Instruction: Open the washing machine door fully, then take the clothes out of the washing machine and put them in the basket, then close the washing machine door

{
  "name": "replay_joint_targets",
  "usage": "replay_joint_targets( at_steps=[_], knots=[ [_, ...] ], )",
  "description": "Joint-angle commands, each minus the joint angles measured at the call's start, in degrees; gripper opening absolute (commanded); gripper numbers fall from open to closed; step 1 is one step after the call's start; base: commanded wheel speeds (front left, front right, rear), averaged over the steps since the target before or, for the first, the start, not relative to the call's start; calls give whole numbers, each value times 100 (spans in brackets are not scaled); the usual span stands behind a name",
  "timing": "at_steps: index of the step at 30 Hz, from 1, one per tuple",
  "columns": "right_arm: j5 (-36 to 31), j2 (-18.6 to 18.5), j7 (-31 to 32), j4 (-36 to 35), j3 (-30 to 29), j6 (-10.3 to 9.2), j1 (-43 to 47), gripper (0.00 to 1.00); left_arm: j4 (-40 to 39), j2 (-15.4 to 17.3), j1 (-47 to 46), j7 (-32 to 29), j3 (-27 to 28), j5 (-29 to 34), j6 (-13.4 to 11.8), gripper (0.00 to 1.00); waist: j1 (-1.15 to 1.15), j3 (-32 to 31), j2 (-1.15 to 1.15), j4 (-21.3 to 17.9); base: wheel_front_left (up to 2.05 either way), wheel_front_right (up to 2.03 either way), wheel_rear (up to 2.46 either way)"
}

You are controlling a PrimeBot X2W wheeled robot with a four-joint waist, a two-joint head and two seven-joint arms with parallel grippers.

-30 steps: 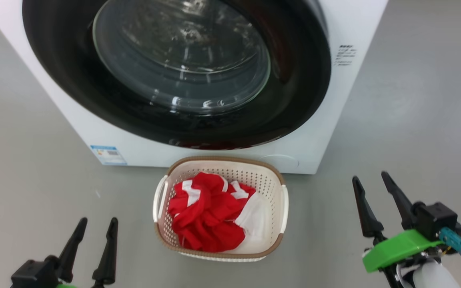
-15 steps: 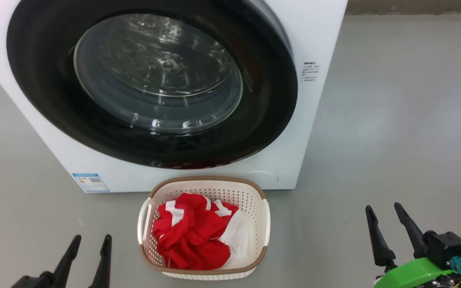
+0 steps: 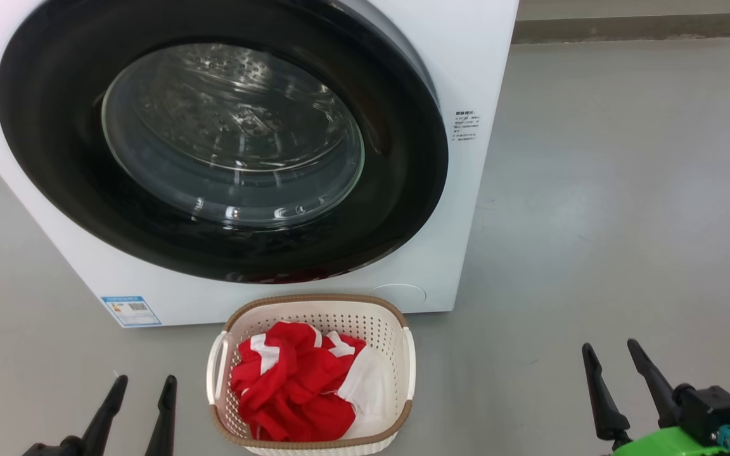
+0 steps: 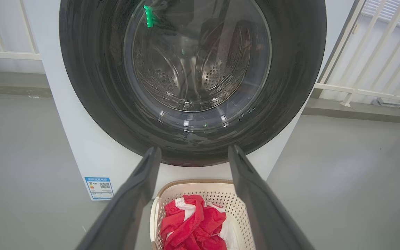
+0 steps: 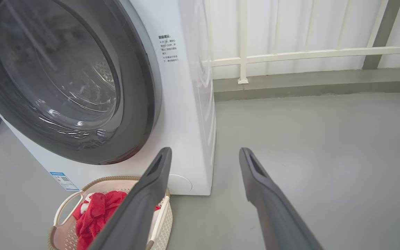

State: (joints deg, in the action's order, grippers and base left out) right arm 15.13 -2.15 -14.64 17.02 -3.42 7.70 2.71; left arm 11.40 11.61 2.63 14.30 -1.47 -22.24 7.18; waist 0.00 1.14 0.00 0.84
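- The washing machine door (image 3: 222, 136) looks shut to me. Its black rim sits flat against the front of the washing machine (image 3: 473, 57), and the steel drum behind the glass looks empty.
- The clothes (image 3: 295, 396) are piled in the basket (image 3: 314, 299), which sits on the floor just in front of the machine, below the door's lower edge.
- So I'd call the job pretty much wrapped, and what's left is making sure the latch really caught. If in doubt, I'd push slow and flat on the black rim, not the glass bulge. I'd also come in above the basket so I don't knock it.
- My left gripper (image 3: 146, 380) is down low, left of the basket, with its fingers spread wide and nothing in them.
- My right gripper (image 3: 609, 345) is also wide open and empty, over bare floor and well apart from the basket.
- As for writing, there's a blue label (image 3: 130, 310) low on the left of the machine's front. It has a QR code and print too tiny for me to read.
- A small printed note (image 5: 168, 48) in Chinese characters sits just right of the door, and it's too small for me to make out. I can't read a brand off either one.
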Motion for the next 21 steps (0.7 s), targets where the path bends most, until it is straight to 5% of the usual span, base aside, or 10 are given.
replay_joint_targets(
  at_steps=[1,21],
  knots=[
    [37,-73,-36,-158,76,-21,18,100,-165,117,-58,70,256,38,31,100,0,-12,0,0,0,0,0],
    [50,-73,-36,-187,36,-21,106,100,-241,64,24,70,360,117,31,100,0,-48,0,27,0,0,0]
  ],
)
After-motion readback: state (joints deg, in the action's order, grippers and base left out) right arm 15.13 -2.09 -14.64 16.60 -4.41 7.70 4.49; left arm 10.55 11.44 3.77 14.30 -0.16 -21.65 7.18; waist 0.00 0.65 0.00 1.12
